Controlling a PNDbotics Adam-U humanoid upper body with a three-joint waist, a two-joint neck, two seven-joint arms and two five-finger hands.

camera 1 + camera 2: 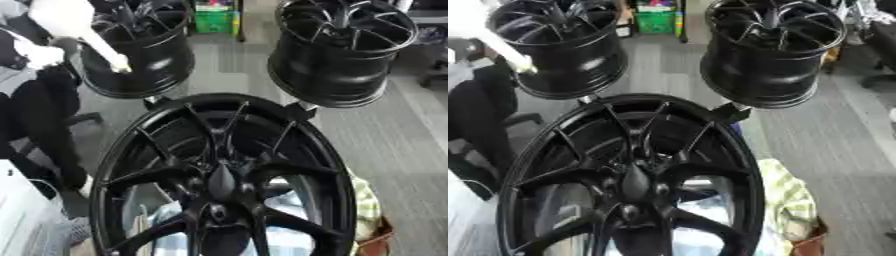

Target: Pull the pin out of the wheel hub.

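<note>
Of the robot's hands only the left shows, in part, at the upper left of both eye views, so I cannot tell how open they are or whether they hold anything. Things are placed here against each other.

The near wheel, a black multi-spoke alloy rim, fills the lower middle of the view with its face turned up toward the camera. Its thin spokes run in pairs from the rim down to the wheel hub, which sits low in the view, near the bottom edge. A dark tapered shape rises just above the hub's round centre hole. It is as black as the spokes around it, and I cannot tell whether it is the pin or part of the wheel.

Through the gaps between the lower spokes a light blue checked cloth shows, and a pale yellow striped cloth lies just beside the wheel's right rim.

Beyond the near wheel stand two more black wheels, the far left wheel and the far right wheel. Both are tilted with their open faces upward and set apart from each other, with grey floor between and around them. A green box stands on the floor behind the gap between them.
</note>
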